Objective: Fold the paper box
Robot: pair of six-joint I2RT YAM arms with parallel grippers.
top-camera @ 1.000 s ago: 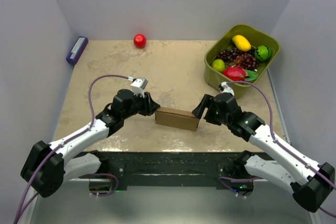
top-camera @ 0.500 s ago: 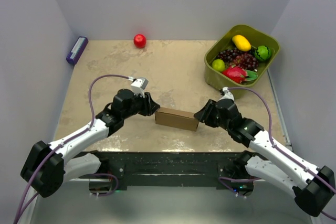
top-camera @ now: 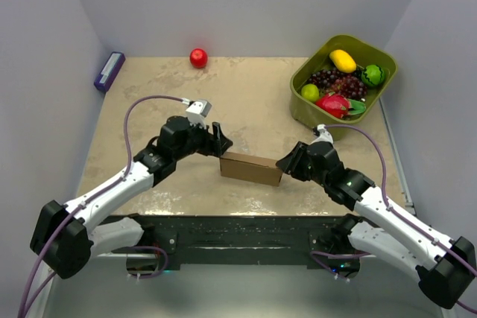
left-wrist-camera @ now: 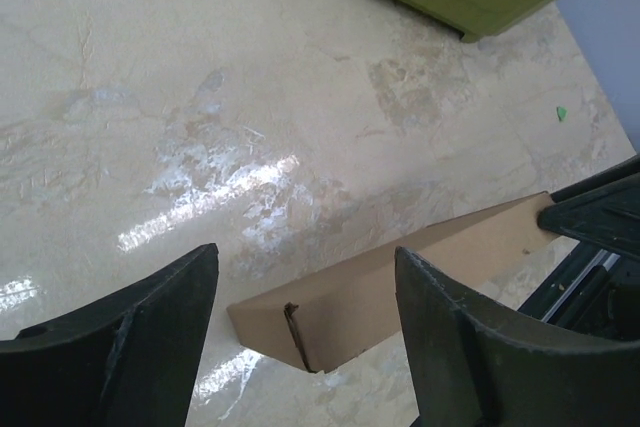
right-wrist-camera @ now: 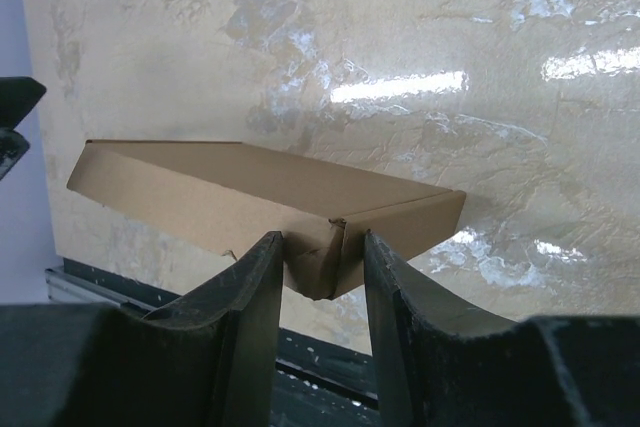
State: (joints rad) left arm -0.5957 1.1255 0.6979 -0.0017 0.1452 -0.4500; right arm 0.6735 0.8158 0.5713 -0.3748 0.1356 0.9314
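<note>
Hovering left pincer (top-camera: 221, 143): its fingers are gaping wide just beside the box's left end, gripping nothing.
Paper box (top-camera: 251, 169): it is lying folded up on the table (top-camera: 246, 102), near the front edge, between the two arms.
Right pincer (top-camera: 283, 161): it is pinching the box's right end, fingers narrow around a corner.
Green bin (top-camera: 302, 106): it is sitting at the table's far right corner, holding fruit.
</note>
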